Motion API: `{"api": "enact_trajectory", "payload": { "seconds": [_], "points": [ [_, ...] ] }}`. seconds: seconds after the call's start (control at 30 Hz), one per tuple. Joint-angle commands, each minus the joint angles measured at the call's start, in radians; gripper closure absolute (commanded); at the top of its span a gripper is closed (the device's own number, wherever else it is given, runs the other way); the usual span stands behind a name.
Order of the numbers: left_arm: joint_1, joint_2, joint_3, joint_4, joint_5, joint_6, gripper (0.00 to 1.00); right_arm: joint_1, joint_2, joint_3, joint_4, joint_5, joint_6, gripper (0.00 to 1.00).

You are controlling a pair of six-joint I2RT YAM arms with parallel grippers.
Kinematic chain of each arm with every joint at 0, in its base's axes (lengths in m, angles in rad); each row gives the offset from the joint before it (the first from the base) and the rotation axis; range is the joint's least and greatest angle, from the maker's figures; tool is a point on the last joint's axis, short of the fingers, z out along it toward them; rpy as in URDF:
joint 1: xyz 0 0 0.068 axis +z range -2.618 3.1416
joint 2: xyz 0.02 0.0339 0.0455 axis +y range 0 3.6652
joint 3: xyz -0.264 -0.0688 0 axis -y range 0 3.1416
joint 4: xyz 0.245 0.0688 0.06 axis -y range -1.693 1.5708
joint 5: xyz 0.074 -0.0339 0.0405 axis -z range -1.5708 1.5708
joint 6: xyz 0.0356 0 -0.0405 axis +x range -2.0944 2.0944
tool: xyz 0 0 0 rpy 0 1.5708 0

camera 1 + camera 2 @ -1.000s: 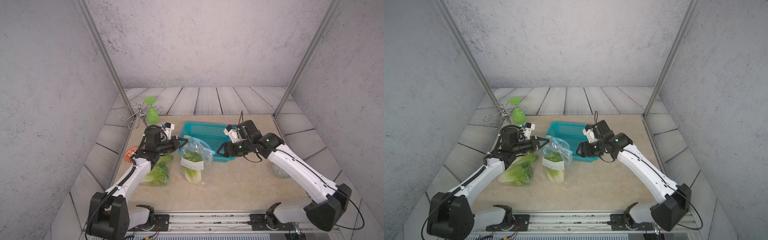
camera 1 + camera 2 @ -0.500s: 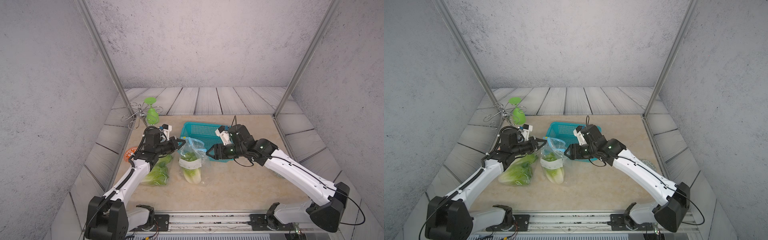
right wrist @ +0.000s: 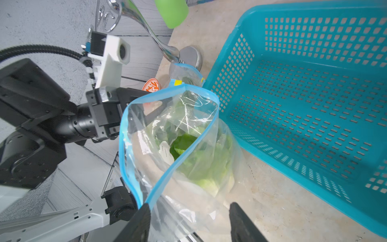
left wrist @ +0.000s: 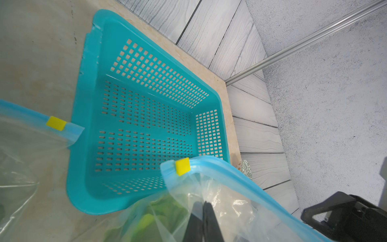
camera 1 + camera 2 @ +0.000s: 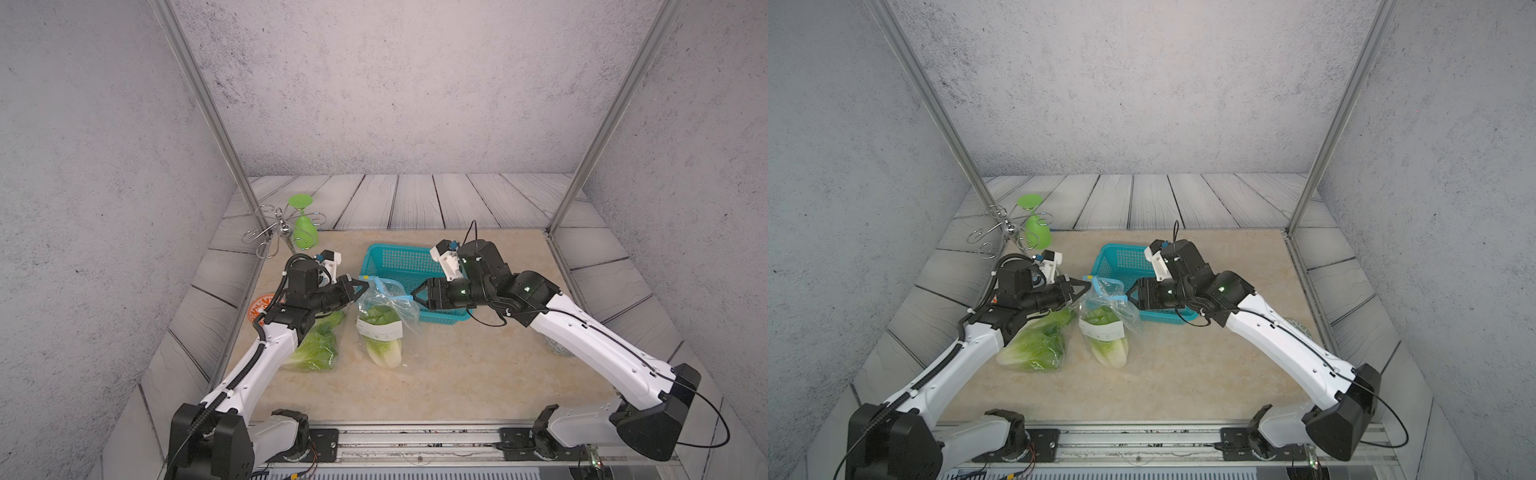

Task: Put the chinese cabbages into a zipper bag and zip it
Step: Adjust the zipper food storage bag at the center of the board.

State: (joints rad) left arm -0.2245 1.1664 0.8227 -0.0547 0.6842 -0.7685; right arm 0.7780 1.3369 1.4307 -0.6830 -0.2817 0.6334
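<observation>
Teal basket (image 5: pixel 395 259) just behind zipper bag (image 5: pixel 387 297).

We see here a robot laboratory cell, not a real home or kitchen. Grey panels (image 5: pixel 374 83) printed like rough plaster close it on three sides, held by bare aluminium posts (image 5: pixel 200 104). The table top (image 5: pixel 478 365) only imitates stone, and the boards (image 5: pixel 415 199) around it imitate wood. At the front edge a metal rail (image 5: pixel 415 440) carries a left arm (image 5: pixel 266 361) and a right arm (image 5: pixel 602 345). The chinese cabbages (image 5: pixel 316 349), zipper bag (image 5: pixel 390 299) and plastic basket (image 5: pixel 399 259) look like real, ordinary things.
</observation>
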Motion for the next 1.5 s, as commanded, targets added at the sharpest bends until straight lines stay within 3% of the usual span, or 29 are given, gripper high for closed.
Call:
{"api": "enact_trajectory", "payload": {
  "seconds": [0.0,0.23,0.37,0.57,0.7,0.77,0.87,1.03,1.17,1.3,1.47],
  "points": [
    [0.008,0.005,-0.001,0.026,0.008,-0.009,1.0,0.004,-0.047,-0.001,-0.041,-0.033,-0.007,0.38],
    [0.008,0.001,0.001,0.011,0.005,-0.003,1.0,0.033,0.001,-0.051,0.053,-0.058,0.021,0.39],
    [0.008,0.002,-0.002,0.016,0.009,-0.007,1.0,0.031,0.047,-0.031,0.098,-0.019,-0.011,0.48],
    [0.01,-0.036,0.024,-0.031,0.036,0.03,1.0,0.007,0.083,0.068,0.069,0.033,-0.112,0.86],
    [0.05,-0.104,0.073,-0.204,0.009,0.131,0.93,-0.09,0.001,0.042,-0.013,0.001,-0.213,0.98],
    [0.079,-0.135,0.09,-0.231,0.03,0.157,0.81,-0.171,-0.035,0.006,-0.033,-0.115,-0.244,0.99],
    [0.09,-0.137,0.114,-0.2,0.089,0.154,0.74,-0.217,-0.035,-0.012,-0.09,-0.223,-0.29,1.0],
    [0.107,-0.127,0.073,-0.061,0.176,0.156,0.57,-0.219,-0.03,-0.036,-0.088,-0.281,-0.302,1.0],
    [0.114,-0.093,-0.042,0.118,0.162,0.112,0.46,-0.257,-0.027,-0.062,-0.056,-0.356,-0.289,1.0],
    [0.111,-0.05,-0.156,0.39,0.135,-0.027,0.41,-0.277,-0.015,-0.071,-0.038,-0.394,-0.294,0.99],
    [0.097,0.065,-0.105,0.363,0.178,-0.028,0.41,-0.282,-0.004,-0.07,-0.02,-0.408,-0.297,0.99]
  ]
}}
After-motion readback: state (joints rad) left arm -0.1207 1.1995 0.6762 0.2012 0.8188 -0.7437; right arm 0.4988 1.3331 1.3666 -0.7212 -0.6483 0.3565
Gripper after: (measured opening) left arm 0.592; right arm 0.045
